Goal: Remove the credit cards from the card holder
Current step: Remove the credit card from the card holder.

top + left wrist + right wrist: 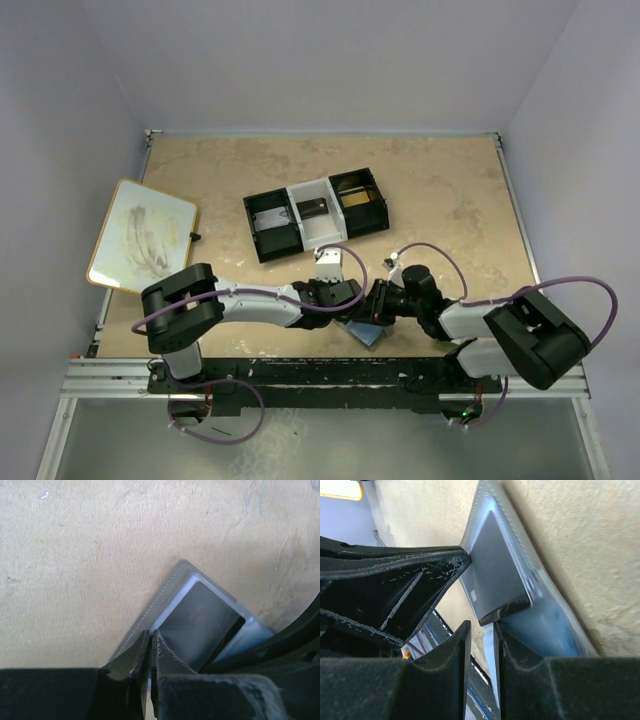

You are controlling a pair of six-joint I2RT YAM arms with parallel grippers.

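Note:
The grey card holder [370, 334] lies open near the table's front edge, between both arms. In the left wrist view its stitched edge [165, 595] frames a dark grey credit card [200, 620] tucked in a pocket. My left gripper [151, 632] is shut, pinching the holder's edge at that corner. From the right wrist the same card [492, 575] sticks out of the pale blue inner face [555, 625]. My right gripper [481, 627] stands narrowly open at the card's lower corner, nothing between its fingers. The two grippers [345, 300] [374, 305] almost touch.
A black-and-white three-compartment tray [315, 212] stands behind the grippers. My white wrist-camera mount sits just behind the left gripper. A white board with a yellow rim [140, 235] lies at the far left. The metal rail [320, 370] runs along the near edge.

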